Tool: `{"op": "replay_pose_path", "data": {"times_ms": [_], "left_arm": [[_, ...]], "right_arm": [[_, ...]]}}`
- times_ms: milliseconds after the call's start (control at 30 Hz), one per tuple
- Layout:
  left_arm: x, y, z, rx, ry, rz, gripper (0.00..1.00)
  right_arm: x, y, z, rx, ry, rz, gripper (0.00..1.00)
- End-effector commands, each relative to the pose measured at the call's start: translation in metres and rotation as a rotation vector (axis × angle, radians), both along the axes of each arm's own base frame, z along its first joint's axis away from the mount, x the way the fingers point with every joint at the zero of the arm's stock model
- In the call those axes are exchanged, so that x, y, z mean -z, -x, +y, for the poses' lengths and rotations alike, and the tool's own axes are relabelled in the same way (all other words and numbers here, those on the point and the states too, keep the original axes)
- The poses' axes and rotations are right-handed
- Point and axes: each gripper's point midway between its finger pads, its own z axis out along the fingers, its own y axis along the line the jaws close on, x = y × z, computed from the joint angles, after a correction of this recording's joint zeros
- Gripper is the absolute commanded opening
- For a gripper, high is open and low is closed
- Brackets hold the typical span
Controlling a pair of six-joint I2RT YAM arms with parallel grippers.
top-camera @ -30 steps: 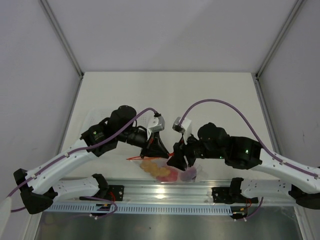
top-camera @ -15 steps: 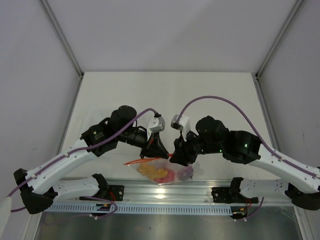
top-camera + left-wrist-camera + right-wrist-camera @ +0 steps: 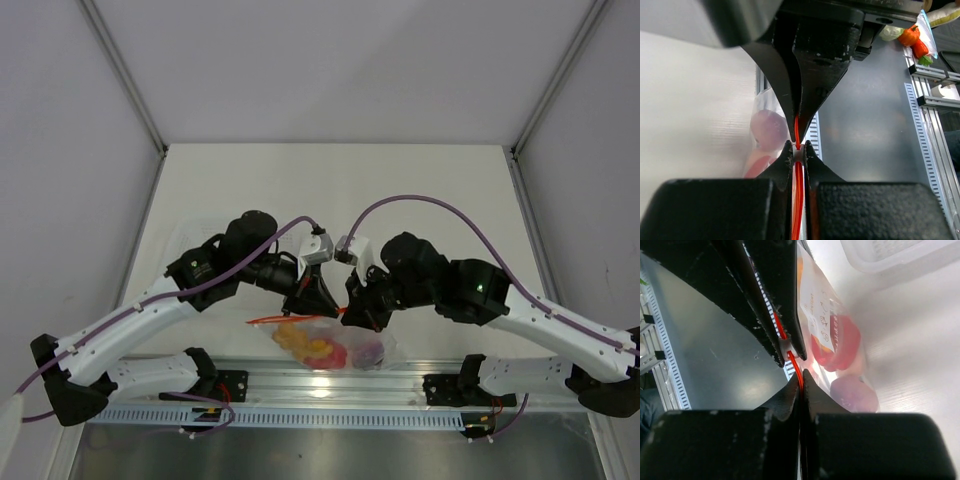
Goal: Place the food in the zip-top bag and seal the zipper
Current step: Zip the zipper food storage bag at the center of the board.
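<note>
Top view: bag [image 3: 345,338] lies at the near edge of the table [image 3: 330,190], under both grippers. Orange piece [image 3: 295,338], red piece [image 3: 335,352] and purple piece [image 3: 370,350] are inside it. The zipper [image 3: 270,320] runs along the bag's far edge. Left gripper [image 3: 320,306] and right gripper [image 3: 358,312] meet at it, tips close together.

Left wrist: left fingers are closed on the zipper's slider, with the strip running through it. The right gripper's tips are just beyond, clamped on the same strip. Purple and red pieces show through the plastic, left of the strip.

Right wrist: right fingers pinch the zipper, with the left tips just ahead on it. Red and purple pieces are in the bag to the right. Tray [image 3: 880,255] is at upper right.
</note>
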Motion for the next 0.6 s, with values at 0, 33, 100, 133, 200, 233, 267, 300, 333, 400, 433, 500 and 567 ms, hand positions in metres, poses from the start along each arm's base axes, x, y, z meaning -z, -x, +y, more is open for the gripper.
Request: {"op": "replay_pose_path", "data": {"times_ms": [0,33,100,133,200,233,267,300,333,400,433,500,567], "left_arm": [[-0.019,-0.002,-0.003,0.020,0.057,-0.043,0.01],[-0.020,-0.001,-0.003,0.021,0.059,-0.043,0.01],[-0.018,-0.002,-0.003,0.017,0.053,-0.044,0.01],[-0.016,-0.003,-0.003,0.013,0.047,-0.044,0.01],[-0.014,-0.004,-0.002,0.007,0.042,-0.045,0.01],[-0.011,-0.004,-0.002,0.003,0.035,-0.042,0.01],[-0.010,-0.005,-0.002,0.000,0.033,-0.043,0.01],[-0.010,-0.005,-0.002,-0.004,0.034,-0.047,0.01],[-0.009,-0.006,-0.001,-0.011,0.030,-0.047,0.01],[-0.009,-0.007,-0.001,-0.018,0.033,-0.052,0.01],[-0.007,-0.008,-0.001,-0.024,0.028,-0.051,0.01],[-0.008,-0.009,-0.002,-0.029,0.028,-0.052,0.01],[-0.006,-0.011,-0.001,-0.044,0.023,-0.054,0.01]], "right_arm": [[-0.016,-0.008,0.003,0.028,-0.042,-0.036,0.00],[-0.016,-0.009,0.003,0.032,-0.045,-0.040,0.00],[-0.018,-0.016,0.001,0.076,-0.052,-0.059,0.00],[-0.019,-0.017,0.001,0.084,-0.061,-0.069,0.00],[-0.025,-0.024,-0.006,0.131,-0.076,-0.096,0.00],[-0.026,-0.026,-0.009,0.150,-0.074,-0.101,0.00],[-0.028,-0.030,-0.012,0.180,-0.074,-0.114,0.00],[-0.030,-0.033,-0.015,0.196,-0.077,-0.120,0.00],[-0.034,-0.034,-0.021,0.215,-0.091,-0.128,0.00],[-0.037,-0.038,-0.027,0.259,-0.102,-0.136,0.00],[-0.041,-0.040,-0.033,0.280,-0.116,-0.144,0.00],[-0.042,-0.045,-0.041,0.331,-0.115,-0.149,0.00],[-0.045,-0.048,-0.048,0.365,-0.124,-0.156,0.00]]}}
